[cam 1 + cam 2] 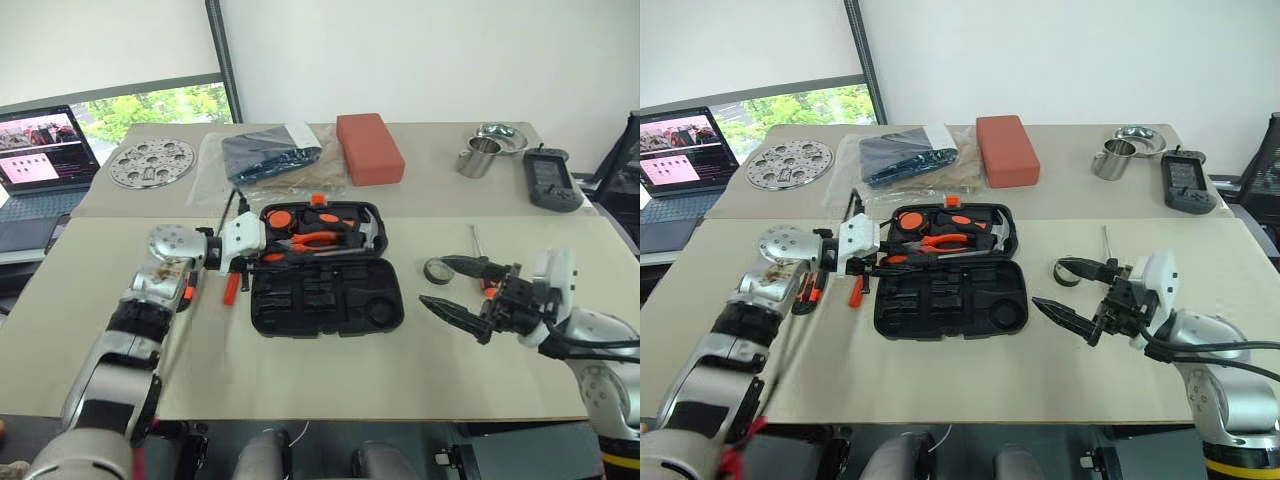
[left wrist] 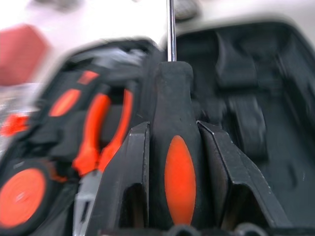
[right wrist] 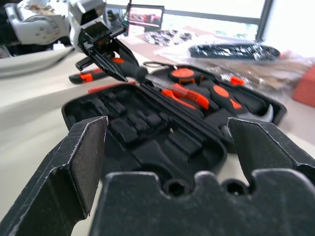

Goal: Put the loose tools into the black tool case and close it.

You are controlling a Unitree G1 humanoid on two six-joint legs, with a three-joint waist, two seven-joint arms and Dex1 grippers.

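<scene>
Black tool case (image 1: 325, 297) open flat at table (image 1: 300, 380) centre. Left gripper (image 3: 106, 46) clamped on orange-and-black screwdriver (image 2: 172, 162), held over case's left edge. Right gripper (image 1: 452, 287) spread wide, empty, right of case. Tape roll (image 1: 437, 270) just beyond right gripper. Further loose tools (image 1: 810, 288) on table left of case.

A: Left arm?
B: Reaches in from the left, wrist turned inward, left gripper (image 1: 252, 250) clamped on something held between its fingers (image 2: 129, 187).
A: Right?
B: Right gripper (image 1: 448, 286) hovers level, pointing left, jaws spread wide, empty.
</scene>
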